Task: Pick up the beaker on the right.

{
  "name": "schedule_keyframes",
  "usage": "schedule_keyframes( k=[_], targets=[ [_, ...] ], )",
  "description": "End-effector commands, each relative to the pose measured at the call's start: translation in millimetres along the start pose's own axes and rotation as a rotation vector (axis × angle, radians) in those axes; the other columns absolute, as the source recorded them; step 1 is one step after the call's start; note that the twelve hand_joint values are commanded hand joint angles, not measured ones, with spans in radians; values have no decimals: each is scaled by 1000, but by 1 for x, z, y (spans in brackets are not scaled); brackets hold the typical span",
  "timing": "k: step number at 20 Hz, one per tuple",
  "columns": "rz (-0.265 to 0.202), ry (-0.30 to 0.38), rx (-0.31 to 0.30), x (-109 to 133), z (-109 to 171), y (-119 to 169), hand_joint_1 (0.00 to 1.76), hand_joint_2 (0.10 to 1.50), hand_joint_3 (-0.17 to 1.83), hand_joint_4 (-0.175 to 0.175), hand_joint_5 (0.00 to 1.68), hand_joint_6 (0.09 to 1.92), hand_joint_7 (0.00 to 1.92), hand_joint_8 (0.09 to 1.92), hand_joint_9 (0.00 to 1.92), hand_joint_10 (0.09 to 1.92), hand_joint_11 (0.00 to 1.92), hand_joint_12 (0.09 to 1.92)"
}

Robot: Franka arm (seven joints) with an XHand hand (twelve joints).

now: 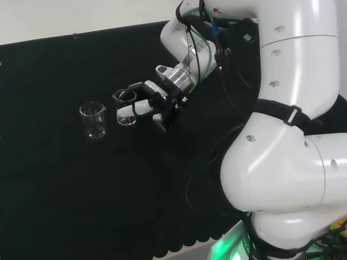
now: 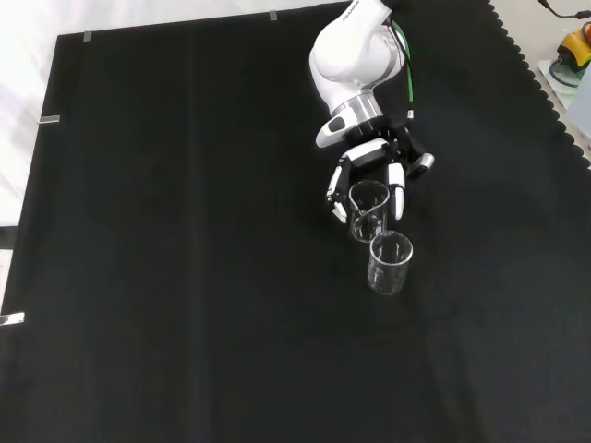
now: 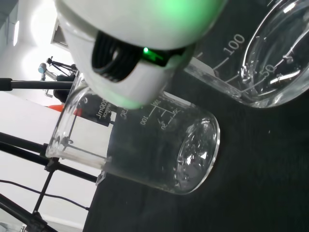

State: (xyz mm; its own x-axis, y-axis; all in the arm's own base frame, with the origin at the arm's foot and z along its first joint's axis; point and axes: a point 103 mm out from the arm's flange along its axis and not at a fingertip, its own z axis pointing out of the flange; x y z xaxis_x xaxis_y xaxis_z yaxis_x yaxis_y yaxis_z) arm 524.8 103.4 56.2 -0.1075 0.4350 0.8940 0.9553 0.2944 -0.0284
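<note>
Hand (image 1: 154, 104) is wrapping its fingers (image 2: 398, 196) around the right beaker (image 1: 125, 107) in the head view, curled on both sides of the glass. That beaker is held just above the black cloth (image 1: 65, 179). The second beaker (image 1: 93, 119) is standing just beside it on the left, untouched.

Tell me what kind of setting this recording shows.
Probably a lab test bench set up for robot handling. A black cloth covers the bench, one clear graduated beaker stands on it, and the arm's hand holds another just above it.
</note>
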Motion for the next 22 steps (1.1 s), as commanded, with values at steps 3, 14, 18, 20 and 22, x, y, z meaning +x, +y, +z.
schedule_keyframes(
  k=[3,14,18,20,22],
  targets=[
    [-15,-61,31,0,-7,1,1396,1018,65,-175,1053,895,1259,737,937,940,774,924],
    [-34,-123,94,6,-5,3,1401,841,423,-175,1053,943,1243,826,959,976,801,900],
    [-41,-137,102,7,-15,2,1401,830,445,-175,1053,948,1242,832,960,980,803,900],
    [-42,-145,103,8,-18,1,1401,828,449,-175,1053,949,1241,834,961,980,803,901],
    [-41,-154,105,8,-21,0,1401,825,454,-175,1054,949,1240,836,963,981,803,901]
  ],
)
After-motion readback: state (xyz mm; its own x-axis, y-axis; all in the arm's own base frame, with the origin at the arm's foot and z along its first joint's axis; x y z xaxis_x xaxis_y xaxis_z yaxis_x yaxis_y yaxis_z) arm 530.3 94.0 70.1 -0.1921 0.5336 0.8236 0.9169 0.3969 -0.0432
